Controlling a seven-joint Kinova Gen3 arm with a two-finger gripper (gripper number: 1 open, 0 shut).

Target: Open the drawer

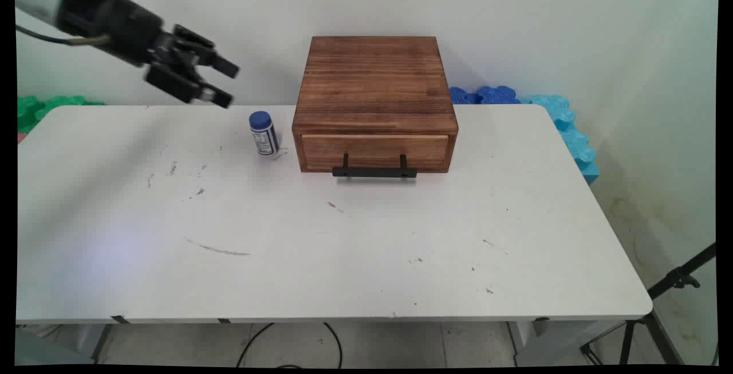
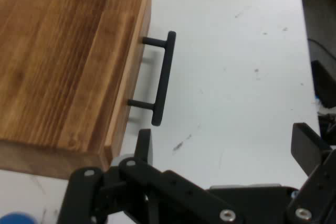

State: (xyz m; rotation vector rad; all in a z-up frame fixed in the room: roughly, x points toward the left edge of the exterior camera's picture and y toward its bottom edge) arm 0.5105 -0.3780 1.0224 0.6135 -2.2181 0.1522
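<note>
— So, starting at the left, what do we have?

— We see green foam pieces (image 1: 43, 107) behind the counter's (image 1: 320, 248) far left corner, and above them the arm reaching in with its gripper (image 1: 226, 83) in the air, jaws released and spread wide, nothing between them. In the hand view we can make out one fingertip (image 2: 144, 145) and the other well apart from it, so we are sure they stand open.

— And what is nearest to it?

— We find a small white bottle with a blue cap (image 1: 263, 133) standing upright on the counter, below and a little to the right of the jaws, not touched. It sits just beside the left wall of the wooden drawer box (image 1: 375, 102), with a narrow gap between them.

— How does the box lie?

— We judge it is set toward the back with its front facing us, so its black bar handle (image 1: 375, 172) juts out over the counter. The drawer looks shut, its front flush with the frame.

— And further right, and the surroundings?

— We see blue foam pieces (image 1: 550, 113) along the back right edge and corner. The counter is white and scuffed with dark marks, a plain pale wall behind it, a tripod leg (image 1: 676, 282) on the floor at lower right, and a cable (image 1: 286, 339) underneath.
</note>
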